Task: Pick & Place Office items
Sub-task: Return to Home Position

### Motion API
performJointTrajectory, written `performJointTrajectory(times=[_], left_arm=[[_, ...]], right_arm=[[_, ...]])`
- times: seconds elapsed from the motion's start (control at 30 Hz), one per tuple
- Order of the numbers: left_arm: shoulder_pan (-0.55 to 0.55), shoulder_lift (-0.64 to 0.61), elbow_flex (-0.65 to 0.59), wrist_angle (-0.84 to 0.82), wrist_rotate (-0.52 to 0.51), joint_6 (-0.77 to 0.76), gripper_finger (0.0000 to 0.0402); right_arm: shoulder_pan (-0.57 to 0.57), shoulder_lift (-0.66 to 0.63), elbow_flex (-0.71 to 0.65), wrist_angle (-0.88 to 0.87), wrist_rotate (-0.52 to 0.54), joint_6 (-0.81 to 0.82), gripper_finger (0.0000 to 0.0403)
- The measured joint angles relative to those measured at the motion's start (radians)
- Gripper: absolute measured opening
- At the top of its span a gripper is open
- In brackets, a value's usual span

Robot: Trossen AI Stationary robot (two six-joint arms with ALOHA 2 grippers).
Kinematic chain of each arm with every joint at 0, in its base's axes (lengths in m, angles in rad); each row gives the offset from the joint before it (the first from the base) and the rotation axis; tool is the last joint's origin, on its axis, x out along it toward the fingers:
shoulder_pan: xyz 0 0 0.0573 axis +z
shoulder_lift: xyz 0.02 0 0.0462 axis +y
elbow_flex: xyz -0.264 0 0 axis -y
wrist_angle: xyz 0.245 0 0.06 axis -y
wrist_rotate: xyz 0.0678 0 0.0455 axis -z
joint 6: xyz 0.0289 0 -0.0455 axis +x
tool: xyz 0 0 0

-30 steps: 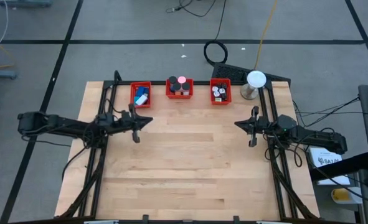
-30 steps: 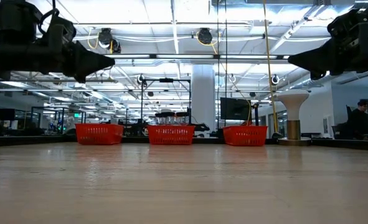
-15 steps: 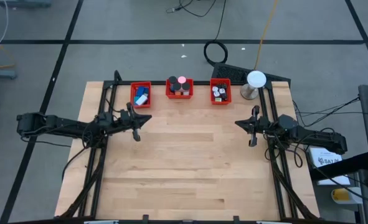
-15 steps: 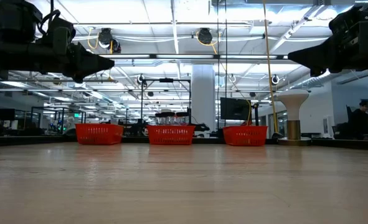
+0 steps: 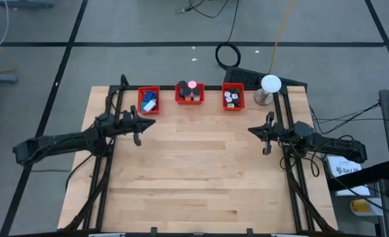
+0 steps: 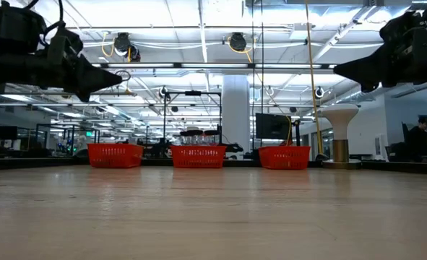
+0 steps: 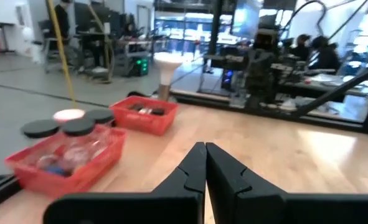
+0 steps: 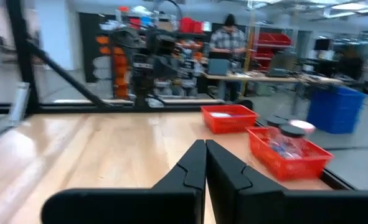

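Three red bins stand in a row at the table's far edge: left point(image 5: 149, 101), middle point(image 5: 189, 93) and right point(image 5: 233, 97). The office items lie inside them: blue blocks point(image 5: 149, 103) in the left bin, clear bottles with black lids and a pink lid point(image 5: 192, 86) in the middle one, small black and white bits point(image 5: 231, 97) in the right one. My left gripper point(image 5: 151, 121) hovers shut above the table just near of the left bin, pointing level and holding nothing. My right gripper point(image 5: 250, 130) hovers shut at the table's right side, level and holding nothing too.
A white dome lamp point(image 5: 270, 85) stands at the far right corner beside the right bin. Black frame rails point(image 5: 108, 131) run along both table sides. The wooden tabletop point(image 5: 201, 178) lies bare between the arms. People sit at desks point(image 8: 229, 37) beyond the table.
My left arm has swung about its base: its gripper has gone toward the table's far edge and slightly left, closer to the left bin, and now points slantwise toward the row of bins. It has stayed shut. The right arm has kept still.
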Motion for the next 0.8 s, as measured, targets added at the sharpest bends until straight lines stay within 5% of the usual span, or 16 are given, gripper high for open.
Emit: performJointTrajectory(times=[0.13,0.27,0.57,0.8], left_arm=[[0.015,-0.134,0.0,-0.14,-0.001,0.01,0.0003],[0.015,-0.244,0.0,-0.274,-0.036,0.01,0.0005],[0.015,-0.434,0.0,-0.43,-0.079,0.005,0.0005],[0.015,-0.531,0.0,-0.463,-0.099,-0.003,0.001]], right_arm=[[0.0,0.0,0.0,-0.015,0.06,0.004,0.0],[0.001,0.0,0.009,-0.011,-0.018,0.001,0.0],[-0.005,0.0,0.1,-0.165,-0.017,-0.018,0.0],[-0.093,0.0,0.013,0.038,-0.101,0.003,0.0]])
